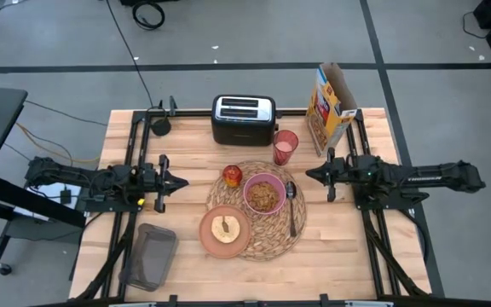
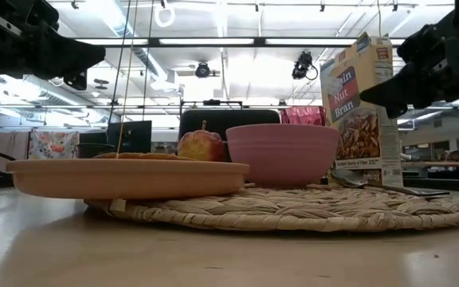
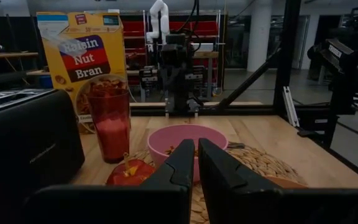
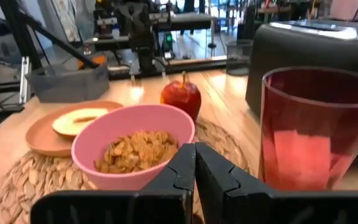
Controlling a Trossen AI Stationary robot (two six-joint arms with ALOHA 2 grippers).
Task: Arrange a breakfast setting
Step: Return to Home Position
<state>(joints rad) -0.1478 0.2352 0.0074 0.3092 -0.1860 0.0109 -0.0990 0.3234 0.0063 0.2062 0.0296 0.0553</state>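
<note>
We read both sets of jaws as closed, empty: left gripper (image 1: 181, 181), right gripper (image 1: 309, 175). Between them lies the mat (image 1: 273, 243) with bowl (image 1: 264, 194), spoon (image 1: 291, 209), apple (image 1: 233, 176) and plate (image 1: 224, 230) — cup (image 1: 285, 147) just off the right jaws. Setting looks complete — arms parked clear.

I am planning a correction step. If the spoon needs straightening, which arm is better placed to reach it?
Probably the right. The spoon lies right of the bowl, nearer the right gripper; the left gripper would have to cross the bowl.
</note>
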